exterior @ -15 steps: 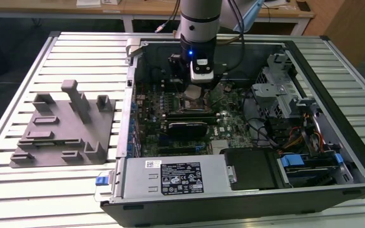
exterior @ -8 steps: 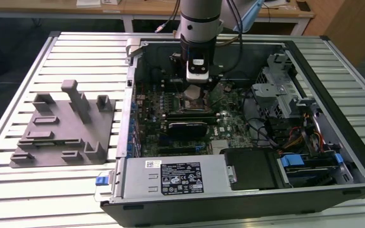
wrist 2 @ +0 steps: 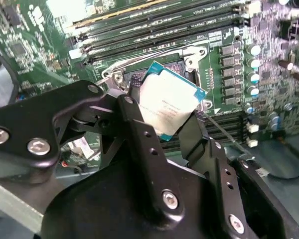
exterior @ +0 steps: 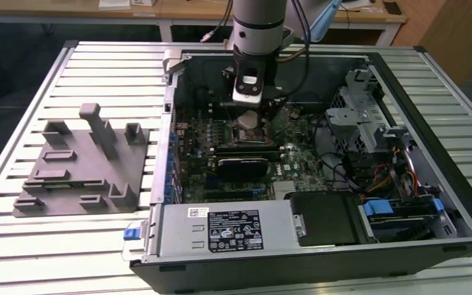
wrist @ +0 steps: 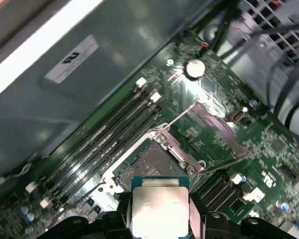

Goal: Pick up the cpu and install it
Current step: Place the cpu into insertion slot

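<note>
Gripper point(wrist 2: 163, 115) black, two fingers point(wrist 2: 139, 134) clamped on opposite edges of cpu point(wrist 2: 170, 99). Cpu: pale silver top facing camera, green rim showing along upper edges, held tilted, one corner pointing up. Just behind cpu: socket point(wrist 2: 138, 75) with metal frame point(wrist 2: 192, 54); whether cpu touches socket, cannot tell. Green motherboard point(wrist 2: 35, 45) fills background. Long memory slots point(wrist 2: 154, 25) run beyond socket. Row of round capacitors point(wrist 2: 254, 50) beside socket. Thin metal lever point(wrist 2: 224, 132) slants out past one finger. Black cable point(wrist 2: 289, 167) loops near board edge.

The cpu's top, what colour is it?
The cpu is pale silver-grey with a blue-green rim, clearest in the first wrist view.
</note>
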You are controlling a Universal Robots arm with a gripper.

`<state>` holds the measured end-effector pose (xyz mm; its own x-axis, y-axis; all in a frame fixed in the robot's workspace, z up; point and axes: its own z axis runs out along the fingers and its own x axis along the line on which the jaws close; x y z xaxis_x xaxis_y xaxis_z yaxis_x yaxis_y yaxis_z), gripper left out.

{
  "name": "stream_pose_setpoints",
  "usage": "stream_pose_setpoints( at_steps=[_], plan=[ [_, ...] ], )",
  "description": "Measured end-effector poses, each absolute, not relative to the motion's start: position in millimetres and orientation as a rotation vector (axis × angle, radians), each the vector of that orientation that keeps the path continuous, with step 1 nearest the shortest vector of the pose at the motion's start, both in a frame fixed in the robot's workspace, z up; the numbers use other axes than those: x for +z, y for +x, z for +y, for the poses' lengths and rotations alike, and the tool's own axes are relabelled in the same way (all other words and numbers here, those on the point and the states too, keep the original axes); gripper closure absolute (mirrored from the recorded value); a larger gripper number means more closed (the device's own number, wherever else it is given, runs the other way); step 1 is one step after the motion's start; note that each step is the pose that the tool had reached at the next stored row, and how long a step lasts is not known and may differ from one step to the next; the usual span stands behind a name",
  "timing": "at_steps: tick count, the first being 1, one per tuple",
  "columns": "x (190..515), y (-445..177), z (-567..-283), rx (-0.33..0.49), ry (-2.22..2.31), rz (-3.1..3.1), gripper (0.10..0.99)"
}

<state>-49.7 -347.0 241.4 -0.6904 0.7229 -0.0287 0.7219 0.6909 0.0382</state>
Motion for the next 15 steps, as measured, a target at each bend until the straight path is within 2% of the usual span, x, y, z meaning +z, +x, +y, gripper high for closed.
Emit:
stream_pose_setpoints(
  at_steps=[15],
  plan=[
    [240.0, -49.7, -347.0, 0.028, 1.594, 2.656, 0.545]
  ],
)
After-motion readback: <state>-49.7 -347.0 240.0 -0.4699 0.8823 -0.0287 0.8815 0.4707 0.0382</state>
